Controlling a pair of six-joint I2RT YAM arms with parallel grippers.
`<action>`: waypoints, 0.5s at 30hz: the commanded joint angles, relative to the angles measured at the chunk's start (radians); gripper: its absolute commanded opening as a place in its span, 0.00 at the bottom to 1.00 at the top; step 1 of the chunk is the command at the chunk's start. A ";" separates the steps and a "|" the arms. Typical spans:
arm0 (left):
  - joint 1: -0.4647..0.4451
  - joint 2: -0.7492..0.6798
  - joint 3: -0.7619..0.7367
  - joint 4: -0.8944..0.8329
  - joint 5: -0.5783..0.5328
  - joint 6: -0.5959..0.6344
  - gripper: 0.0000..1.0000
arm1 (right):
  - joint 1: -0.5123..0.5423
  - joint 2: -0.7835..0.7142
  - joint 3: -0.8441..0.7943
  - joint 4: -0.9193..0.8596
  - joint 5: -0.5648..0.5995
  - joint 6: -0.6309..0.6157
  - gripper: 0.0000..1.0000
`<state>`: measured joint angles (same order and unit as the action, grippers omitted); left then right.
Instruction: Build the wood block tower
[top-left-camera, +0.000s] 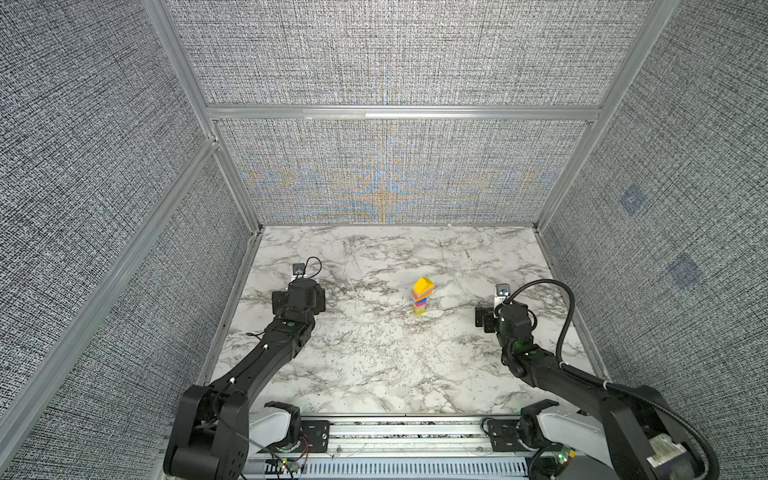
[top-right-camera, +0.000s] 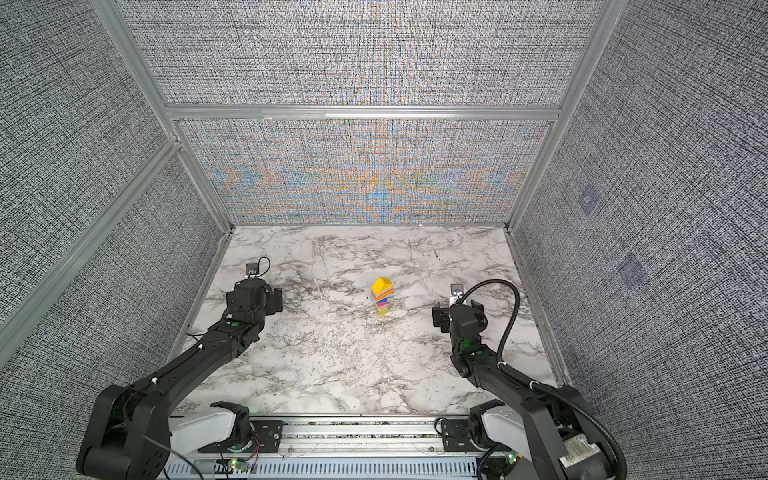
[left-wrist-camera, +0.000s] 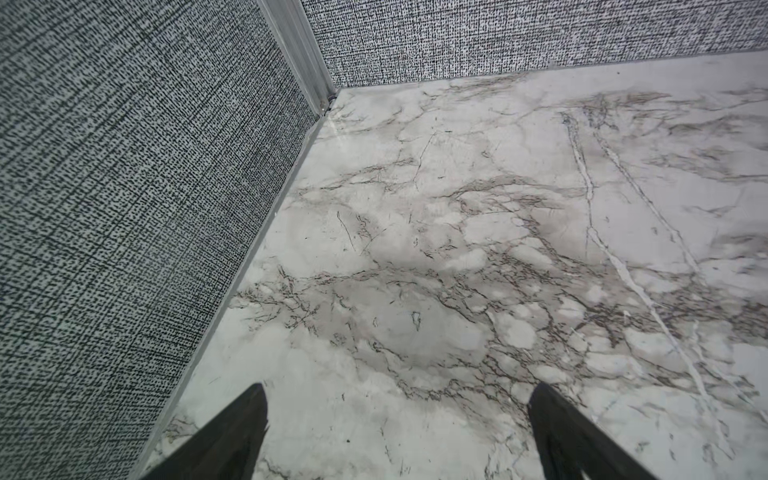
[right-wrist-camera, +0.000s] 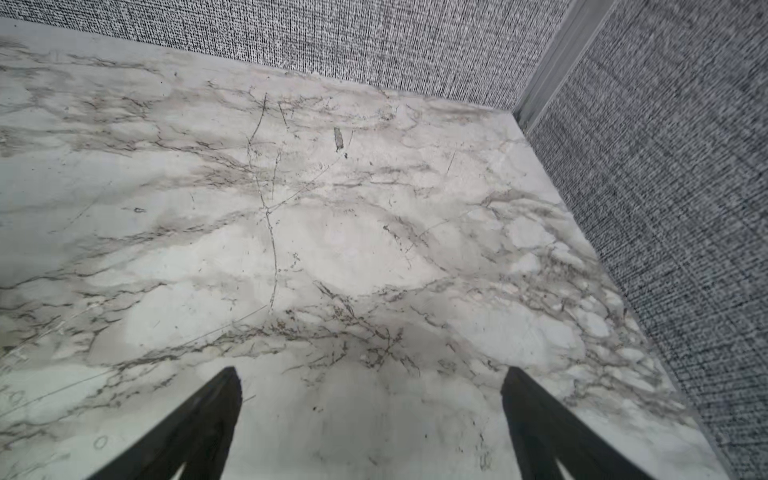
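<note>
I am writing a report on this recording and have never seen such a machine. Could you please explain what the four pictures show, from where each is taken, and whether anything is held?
The machine is two black robot arms, the left arm and the right arm, each ending in a two-fingered gripper. Two pictures come from one camera head above, looking down on the whole scene; they are nearly equal. The other two come from a camera on each wrist, looking past the fingers. On the marble table stands the tower of small coloured wood blocks, capped by a yellow wedge. It stands between the arms, and neither touches it. The left gripper and the right gripper are both open and hold nothing; between their fingers only bare marble shows.
</note>
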<state>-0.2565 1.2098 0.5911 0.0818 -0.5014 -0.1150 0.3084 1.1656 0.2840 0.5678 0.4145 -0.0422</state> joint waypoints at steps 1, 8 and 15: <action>0.006 0.019 0.004 0.150 -0.068 0.010 0.99 | 0.002 0.060 0.015 0.190 0.061 -0.069 0.99; 0.039 0.062 -0.164 0.485 -0.120 0.049 0.99 | 0.022 0.260 -0.035 0.529 0.042 -0.205 0.99; 0.044 0.125 -0.244 0.679 -0.130 0.090 0.99 | 0.057 0.393 -0.131 0.823 -0.028 -0.290 0.99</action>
<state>-0.2138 1.3468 0.3870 0.5999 -0.6071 -0.0540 0.3557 1.5185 0.1738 1.1908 0.4137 -0.2798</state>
